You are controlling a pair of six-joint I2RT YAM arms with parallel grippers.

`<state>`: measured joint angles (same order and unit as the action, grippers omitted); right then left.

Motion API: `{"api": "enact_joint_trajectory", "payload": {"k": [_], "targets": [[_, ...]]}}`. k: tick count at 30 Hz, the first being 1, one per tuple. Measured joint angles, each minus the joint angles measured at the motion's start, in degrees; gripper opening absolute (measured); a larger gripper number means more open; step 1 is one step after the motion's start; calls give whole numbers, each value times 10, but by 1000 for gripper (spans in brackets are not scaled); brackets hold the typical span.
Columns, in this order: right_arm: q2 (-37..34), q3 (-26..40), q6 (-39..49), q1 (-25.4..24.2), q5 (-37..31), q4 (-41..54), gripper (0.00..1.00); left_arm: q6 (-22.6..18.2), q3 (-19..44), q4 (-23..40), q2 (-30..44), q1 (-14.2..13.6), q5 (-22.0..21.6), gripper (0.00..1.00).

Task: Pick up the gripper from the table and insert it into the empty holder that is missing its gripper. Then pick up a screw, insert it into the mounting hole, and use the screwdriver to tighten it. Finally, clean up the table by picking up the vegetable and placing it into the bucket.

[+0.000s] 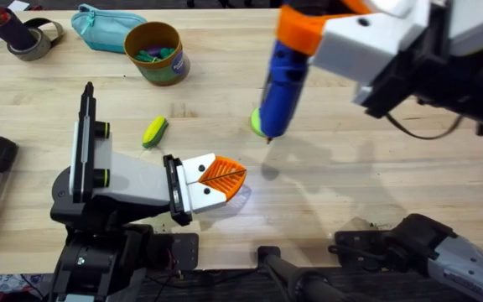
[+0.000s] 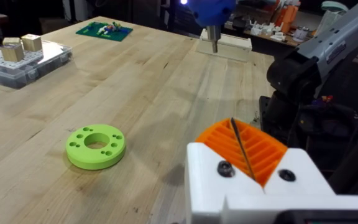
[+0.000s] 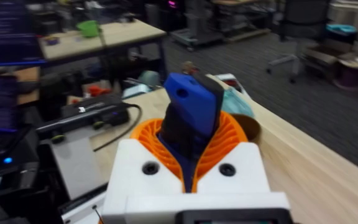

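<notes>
Screwdriver [image 1: 281, 86] apparently within right end effector [image 3: 190, 144].

Overhead sits above the arm bases, looking down and forward across the table [image 1: 325, 193]. Left wrist looks low along the tabletop, close behind its own orange pads [image 2: 253, 146]. Right wrist, lifted, looks over the screwdriver [image 3: 188, 118] into the room. Overhead and left wrist share the green disc [image 2: 95, 146].
</notes>
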<state>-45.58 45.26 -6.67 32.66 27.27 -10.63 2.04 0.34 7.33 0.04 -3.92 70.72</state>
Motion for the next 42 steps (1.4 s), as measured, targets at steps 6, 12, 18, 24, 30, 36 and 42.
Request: {"api": "enact_joint_trajectory", "payload": {"k": [6,12,18,24,30,36,42], "targets": [[-36,-8,-3,11,30,-36,48,0,0,0,0,0,0,15],[-94,-10,-14,16,121,-145,48,0,0,0,0,0,0,15],[-155,-3,-40,16,197,-240,48,0,0,0,0,0,0,15],[-242,65,-52,16,270,-243,48,0,0,0,0,0,0,15],[-288,143,-55,16,319,-255,48,0,0,0,0,0,0,15],[-296,169,-57,19,338,-282,48,0,0,0,0,0,0,15],[-296,170,-58,25,347,-329,48,0,0,0,0,0,0,15]]}}
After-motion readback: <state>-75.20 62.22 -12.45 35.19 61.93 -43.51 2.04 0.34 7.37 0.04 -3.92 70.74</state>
